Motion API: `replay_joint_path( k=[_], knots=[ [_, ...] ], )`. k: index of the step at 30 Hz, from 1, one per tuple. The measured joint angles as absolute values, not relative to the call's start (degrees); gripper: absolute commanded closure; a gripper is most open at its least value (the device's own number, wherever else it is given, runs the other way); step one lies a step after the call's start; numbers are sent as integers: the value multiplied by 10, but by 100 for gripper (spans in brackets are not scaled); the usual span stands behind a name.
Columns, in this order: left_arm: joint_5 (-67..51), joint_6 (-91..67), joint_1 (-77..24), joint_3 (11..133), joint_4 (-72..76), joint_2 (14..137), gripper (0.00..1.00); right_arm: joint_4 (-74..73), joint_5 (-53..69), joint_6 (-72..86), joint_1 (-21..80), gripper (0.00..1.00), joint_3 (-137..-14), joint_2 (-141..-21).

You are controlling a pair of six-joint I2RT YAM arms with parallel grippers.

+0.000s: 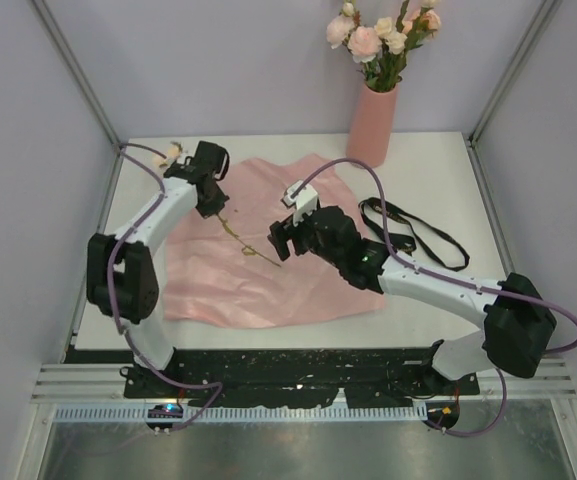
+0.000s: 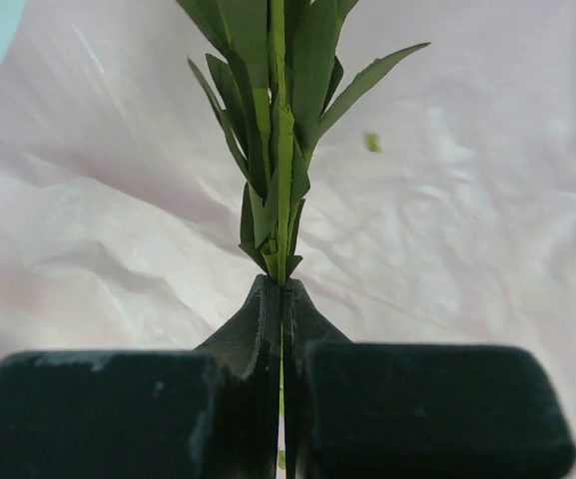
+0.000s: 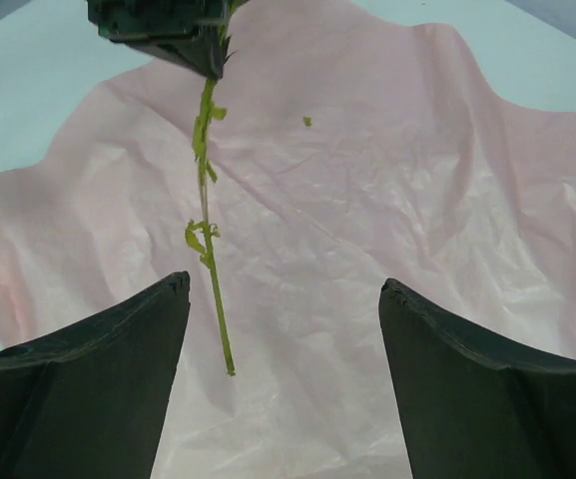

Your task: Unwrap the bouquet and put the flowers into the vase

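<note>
The salmon-pink vase [image 1: 372, 125] stands at the back of the table with several pale roses [image 1: 383, 35] in it. No wrapped bouquet is in view; its pink paper [image 1: 268, 250] lies spread flat. My left gripper [image 1: 214, 207] [image 2: 283, 284] is shut on one flower's green leafy stem [image 2: 283, 150], which slants over the paper [image 1: 246, 243]. A pale bloom [image 1: 173, 152] shows behind that gripper. My right gripper [image 1: 286, 238] [image 3: 283, 284] is open just past the stem's lower end [image 3: 218, 309], which hangs free beside its left finger [image 3: 118, 359].
A loose black ribbon [image 1: 415, 235] lies on the table right of the paper, beside my right arm. A small green scrap [image 3: 307, 122] sits on the paper. Grey walls with metal frame posts close in the table on three sides.
</note>
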State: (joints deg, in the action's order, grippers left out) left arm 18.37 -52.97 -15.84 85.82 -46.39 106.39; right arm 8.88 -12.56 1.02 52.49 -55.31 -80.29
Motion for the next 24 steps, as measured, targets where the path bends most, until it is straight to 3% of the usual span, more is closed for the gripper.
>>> replay_joint_path(
  k=[7,14,21,24],
  knots=[
    [173,-483,-204,795,-391,864,100,93,43,71,471,19,-601,-858],
    [114,-426,-236,662,-293,775,100,141,182,167,436,32,-623,-918],
    [78,-387,-268,603,-230,695,100,196,265,243,430,33,-637,-969],
    [72,-380,-278,603,-206,679,100,214,283,267,431,45,-637,-987]
  ],
)
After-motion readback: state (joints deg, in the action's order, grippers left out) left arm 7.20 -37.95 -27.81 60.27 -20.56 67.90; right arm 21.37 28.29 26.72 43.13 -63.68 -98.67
